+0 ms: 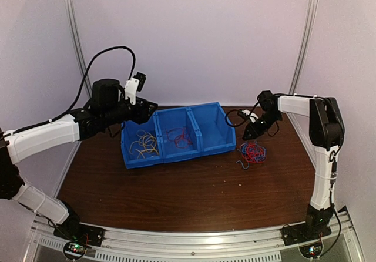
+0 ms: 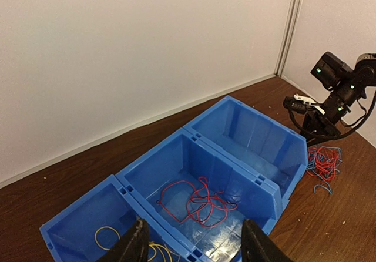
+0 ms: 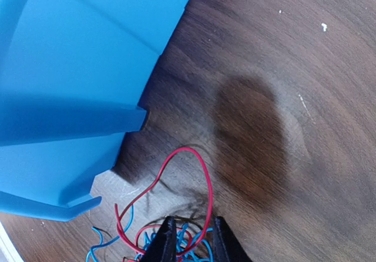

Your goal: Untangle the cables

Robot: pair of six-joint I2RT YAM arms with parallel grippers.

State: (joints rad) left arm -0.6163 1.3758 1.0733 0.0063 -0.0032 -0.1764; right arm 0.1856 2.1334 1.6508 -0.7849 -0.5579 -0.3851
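Note:
A tangle of red and blue cables [image 1: 252, 152] lies on the brown table just right of the blue bins [image 1: 202, 145]. My right gripper [image 3: 192, 241] is down at this tangle, its fingers a narrow gap apart, with red and blue strands [image 3: 176, 238] running between them and one red loop [image 3: 194, 156] lying ahead on the wood. Red cables [image 2: 200, 203] rest in the middle bin and yellow cables [image 2: 111, 238] in the left bin. My left gripper [image 2: 194, 247] hovers part open above the left bin, holding nothing.
The blue bins [image 2: 247, 174] are three joined compartments; the right one [image 2: 252, 138] holds nothing. White walls close off the back and sides. The bin's outer corner [image 3: 88, 203] stands close to the left of my right gripper.

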